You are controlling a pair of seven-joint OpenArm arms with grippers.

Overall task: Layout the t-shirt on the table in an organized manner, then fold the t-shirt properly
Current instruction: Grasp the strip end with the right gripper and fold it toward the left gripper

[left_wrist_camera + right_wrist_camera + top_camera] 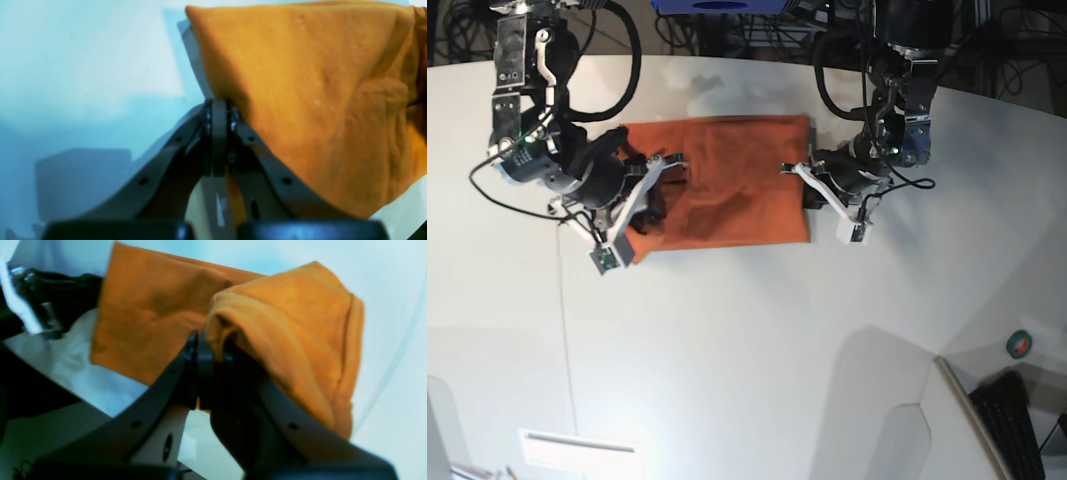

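Observation:
The orange t-shirt (727, 185) lies partly folded on the white table (747, 350), far side of the middle. My left gripper (797, 170) is at the shirt's right edge in the base view. Seen from the left wrist, this gripper (218, 110) is shut on a pinch of the t-shirt (300, 100), which lies flat on the table (83, 66) there. My right gripper (665, 165) is at the shirt's left side. In the right wrist view it (208, 346) is shut on a raised fold of the t-shirt (290, 323), with a flat layer behind.
A green tape roll (1021, 345) and a dark keyboard-like object (1017, 410) sit at the lower right, past the table's angled edge. Cables and a blue object (717, 5) line the far side. A white label (577, 440) lies at the near left.

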